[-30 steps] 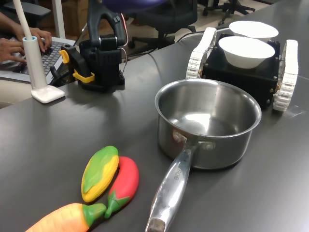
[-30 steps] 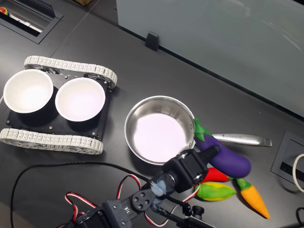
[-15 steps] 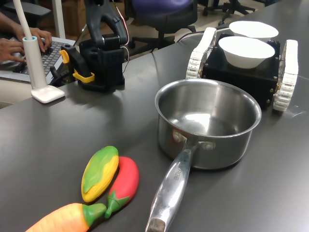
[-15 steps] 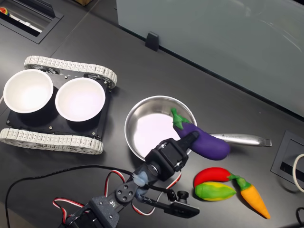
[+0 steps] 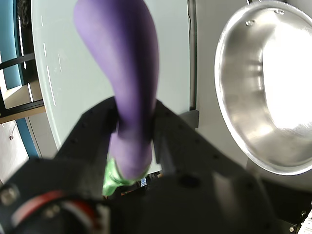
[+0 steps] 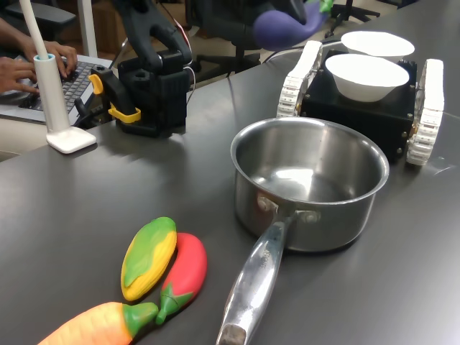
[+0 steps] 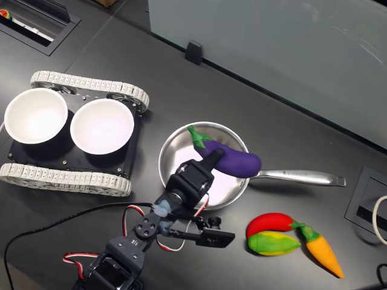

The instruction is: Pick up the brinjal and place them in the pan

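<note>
Wrist view: gripper [image 5: 134, 141] w/ jaws clamped on the brinjal [image 5: 124, 63] near its green cap, smooth purple body jutting out; shiny round steel pan [image 5: 243, 87] alongside.

First exterior view: brinjal [image 6: 284, 23] aloft, well above the deep, empty pan [image 6: 309, 183]. Toy corn [image 6: 149, 256], chilli [image 6: 185, 273], carrot [image 6: 93, 327] lie by its long handle.

Second exterior view: brinjal [image 7: 227, 158] over pan [image 7: 175, 154]; pickup done, release left, by my read.
</note>
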